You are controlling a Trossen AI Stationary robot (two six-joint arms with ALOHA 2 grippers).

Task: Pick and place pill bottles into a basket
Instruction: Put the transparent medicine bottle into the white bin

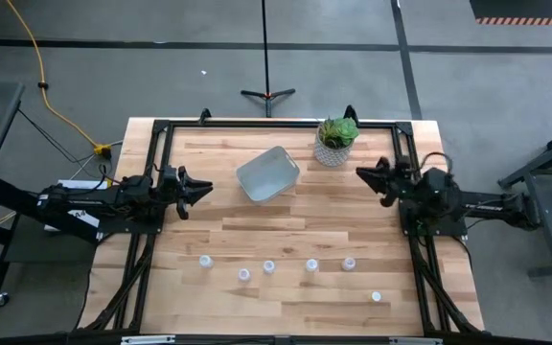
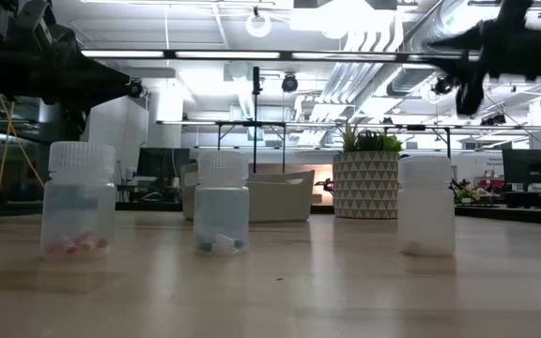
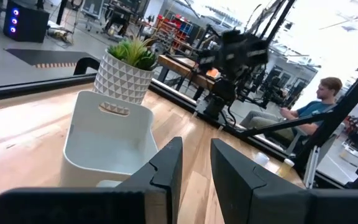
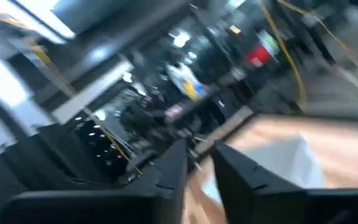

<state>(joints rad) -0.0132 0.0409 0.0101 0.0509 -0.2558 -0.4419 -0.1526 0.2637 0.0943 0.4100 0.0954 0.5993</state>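
Pill bottles: six upright, in a loose row along the near part of the table; none in the basket.
Basket: far of centre, beside the potted plant.
Left gripper: released, empty, at the left edge, level with the basket.
Right gripper: released, empty, at the right edge.
Bearing: bottles lie nearward of both claws.
Nearer arm: left for the leftmost bottle; right for the rightmost, judged.

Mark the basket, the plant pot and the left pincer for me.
basket (image 1: 267, 175): high view, on its pale inside floor.
plant pot (image 1: 332, 152): high view, on the white pot wall below the leaves.
left pincer (image 1: 202, 188): high view, midway between its fingertips, left of the basket.
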